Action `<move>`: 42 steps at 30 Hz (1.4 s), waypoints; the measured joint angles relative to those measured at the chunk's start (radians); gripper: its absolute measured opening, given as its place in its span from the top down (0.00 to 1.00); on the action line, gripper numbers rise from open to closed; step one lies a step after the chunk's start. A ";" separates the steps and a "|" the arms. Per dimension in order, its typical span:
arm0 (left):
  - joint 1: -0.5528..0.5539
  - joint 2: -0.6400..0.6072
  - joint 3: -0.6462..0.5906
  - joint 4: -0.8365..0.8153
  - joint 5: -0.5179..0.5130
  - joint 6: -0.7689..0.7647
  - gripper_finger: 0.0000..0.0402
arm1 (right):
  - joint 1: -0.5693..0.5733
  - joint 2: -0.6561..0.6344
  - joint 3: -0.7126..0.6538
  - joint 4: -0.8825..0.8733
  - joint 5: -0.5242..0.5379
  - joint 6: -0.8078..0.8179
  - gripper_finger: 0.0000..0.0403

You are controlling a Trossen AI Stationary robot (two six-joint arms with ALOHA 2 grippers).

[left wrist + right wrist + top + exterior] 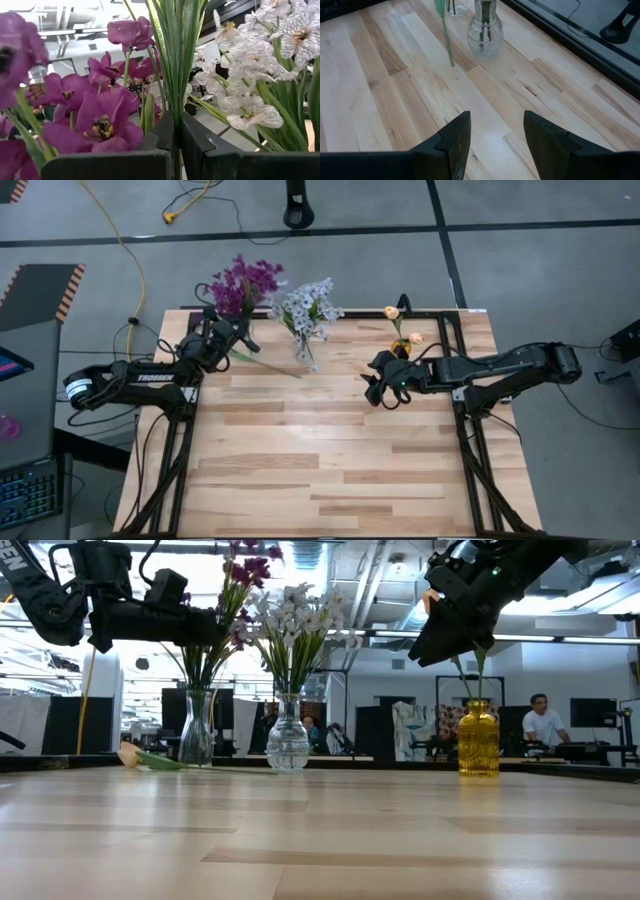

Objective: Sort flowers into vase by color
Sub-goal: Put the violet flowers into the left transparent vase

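The left gripper [232,330] was clamped tight on green stems [172,60] up among the purple flowers [242,284], right over their clear vase [197,730]. My worry was a snag: the white-blue bunch [306,306] stood just beside it, so pulling away sloppily could drag blooms out or tip a vase.

The right gripper [376,387] hung empty, jaws half open, near the yellow vase [478,738] with the peach buds [392,312]. One peach sprig [140,757] was lying on the table [330,470], not yet sorted.

The only lettering was white print on the left arm [130,388], reading TROSSEN.
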 joint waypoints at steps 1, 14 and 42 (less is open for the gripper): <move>0.000 0.000 0.000 0.000 -0.004 -0.009 1.00 | 0.000 0.000 0.000 0.000 0.000 0.000 0.48; 0.000 -0.001 0.001 0.068 -0.026 -0.082 1.00 | 0.000 0.000 0.000 0.001 0.000 0.000 0.48; -0.002 0.000 0.001 -0.134 -0.156 -0.245 1.00 | 0.000 0.000 0.000 0.001 0.000 0.000 0.48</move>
